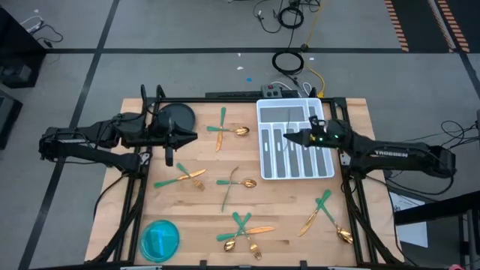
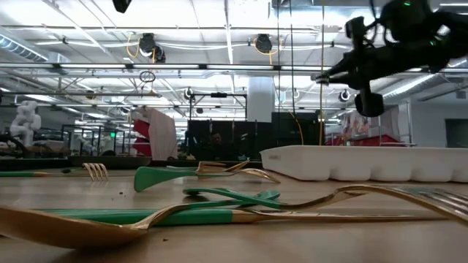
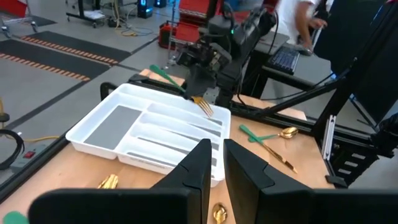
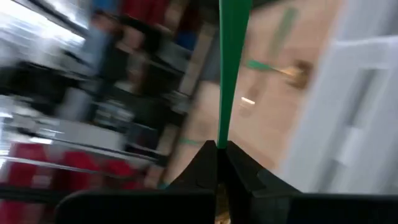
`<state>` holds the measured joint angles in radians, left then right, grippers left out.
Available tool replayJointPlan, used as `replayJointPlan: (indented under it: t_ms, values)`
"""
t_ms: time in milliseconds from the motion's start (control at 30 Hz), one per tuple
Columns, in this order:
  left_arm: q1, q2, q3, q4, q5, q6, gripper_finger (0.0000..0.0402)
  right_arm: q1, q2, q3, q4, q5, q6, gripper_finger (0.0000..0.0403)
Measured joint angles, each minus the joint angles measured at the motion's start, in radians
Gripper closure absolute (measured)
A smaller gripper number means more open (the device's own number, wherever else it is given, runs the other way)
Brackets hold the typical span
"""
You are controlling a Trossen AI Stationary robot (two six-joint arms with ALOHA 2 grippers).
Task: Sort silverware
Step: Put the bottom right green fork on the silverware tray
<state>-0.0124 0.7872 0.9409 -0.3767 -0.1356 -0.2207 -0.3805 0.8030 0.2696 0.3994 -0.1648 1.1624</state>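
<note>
- On the table from above: right gripper over the white tray, clamped on one piece whose handle barely shows; left gripper parked beside a dark round object, fingers nearly together, holding nothing; rest of the silverware scattered over the wooden table, with a blue bowl at the near corner
- At table height: same right gripper hanging well above the tray, its load hard to pick out against the room; spoon and fork lying flat in the foreground, cut off by the frame
- From the left wrist: own fingers narrow and empty; beyond them, held fork tilted tines-down over the tray's long slots, not yet touching
- From the right wrist: fingertips shut on a green handle; everything past it blurred, head out of sight
- Step in hand, by judgement: placing this fork; next, calls for lining it up lengthwise with one slot, lowering, then releasing; which slot suits forks, impossible to tell, since the tray's contents stay unclear
</note>
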Motion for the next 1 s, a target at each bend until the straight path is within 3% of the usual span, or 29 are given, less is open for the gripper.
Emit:
replayJointPlan:
  t_ms: [100, 233, 400, 467, 600, 767, 1000]
  values:
    - [0.0, 0.0, 0.0, 0.005, 0.0, 0.0, 0.0352, 0.0, -0.003, -0.113, 0.251, -0.022, 0.029, 0.0403]
    - [0.0, 0.007, 0.0, 0.045, 0.0, -0.001, 0.0352, 0.0, 0.0, -0.185, 0.442, -0.122, 0.049, 0.0403]
    - [0.004, 0.087, 0.001, 0.281, 0.01, 0.029, 0.0352, 0.004, 0.012, -0.141, 0.465, -0.271, 0.053, 0.0403]
    - [0.024, 0.16, 0.001, 0.423, 0.091, 0.028, 0.0352, 0.003, 0.02, -0.102, 0.462, -0.296, 0.036, 0.0403]
    - [0.073, 0.345, 0.001, 0.673, 0.262, -0.049, 0.0352, 0.0, 0.041, -0.04, 0.388, -0.35, -0.061, 0.0403]
    - [0.124, 0.512, 0.001, 0.808, 0.382, -0.162, 0.0352, -0.052, 0.054, -0.033, 0.138, -0.352, -0.103, 0.0403]
    - [0.131, 0.558, 0.0, 0.848, 0.412, -0.192, 0.0352, -0.142, -0.004, -0.06, -0.214, -0.314, -0.068, 0.0403]
